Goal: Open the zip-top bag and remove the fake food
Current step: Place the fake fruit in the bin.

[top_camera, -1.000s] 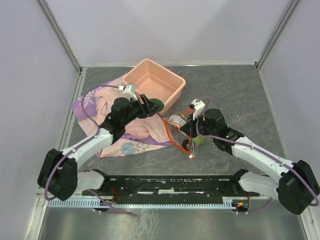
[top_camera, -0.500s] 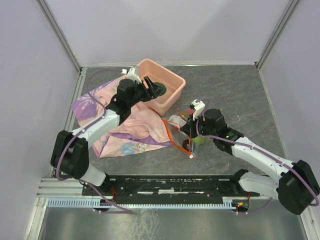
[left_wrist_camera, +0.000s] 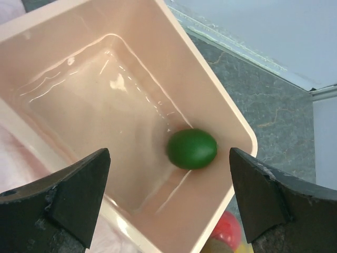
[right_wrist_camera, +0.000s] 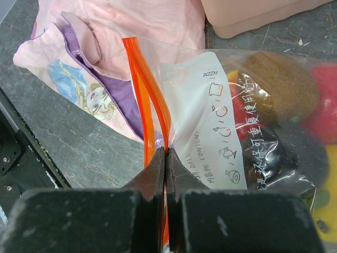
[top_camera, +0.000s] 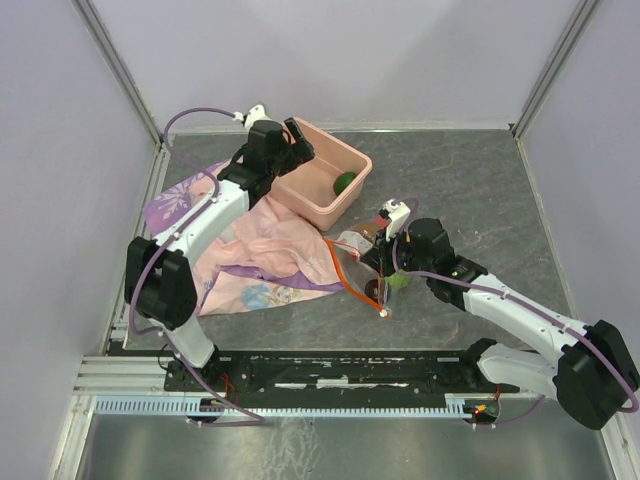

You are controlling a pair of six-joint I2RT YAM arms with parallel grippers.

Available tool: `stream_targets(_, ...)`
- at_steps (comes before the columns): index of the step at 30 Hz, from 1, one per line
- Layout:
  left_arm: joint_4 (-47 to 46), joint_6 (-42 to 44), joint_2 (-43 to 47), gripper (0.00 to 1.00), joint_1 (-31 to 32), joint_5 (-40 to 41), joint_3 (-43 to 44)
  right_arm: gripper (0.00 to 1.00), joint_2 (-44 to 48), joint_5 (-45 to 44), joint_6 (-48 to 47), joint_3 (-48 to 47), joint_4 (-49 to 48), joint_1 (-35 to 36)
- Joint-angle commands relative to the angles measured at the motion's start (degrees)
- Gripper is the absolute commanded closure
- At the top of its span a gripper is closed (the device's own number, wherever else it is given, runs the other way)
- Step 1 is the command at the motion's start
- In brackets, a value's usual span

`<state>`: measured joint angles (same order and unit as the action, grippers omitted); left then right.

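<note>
Now you're holding the left gripper (left_wrist_camera: 171,195) wide above the tub (left_wrist_camera: 63,31) at the table's (top_camera: 480,190) far edge, green fruit (left_wrist_camera: 192,148) just dropped in; the right gripper (right_wrist_camera: 166,158) is pinching the zip-top bag (right_wrist_camera: 210,132) mid-table, more fake food (right_wrist_camera: 274,79) waiting inside.

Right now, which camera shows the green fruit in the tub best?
The left wrist view: the green fruit lies large and unobstructed on the tub floor. The top view shows it small; the right wrist view misses it.
</note>
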<state>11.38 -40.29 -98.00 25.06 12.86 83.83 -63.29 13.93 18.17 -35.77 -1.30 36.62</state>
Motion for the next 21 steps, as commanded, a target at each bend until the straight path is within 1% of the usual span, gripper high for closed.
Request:
stream_targets(1,0.9,0.1,5.3,0.0,0.0,4.6,-1.3,0.98,0.9,0.3,0.0,-0.2,-2.2,-0.2)
stream_targets(7,-0.8,0.1,7.7,0.01,0.0,3.2,-4.0,0.98,0.6,0.8,0.4,-0.2,-2.4,-0.3)
stream_targets(16,-3.6,1.0,10.6,0.0,-0.1,-1.1,-7.9,0.98,0.8,0.7,0.4,-0.4,-2.2,-0.2)
stream_targets(19,-9.1,3.0,14.2,0.01,-0.1,-6.0,-13.2,0.98,0.9,0.7,0.2,-0.4,-1.9,-0.2)
stream_targets(21,-14.9,4.5,18.0,0.01,0.0,-10.4,-19.3,0.98,1.0,0.6,0.1,-0.5,-1.7,-0.2)
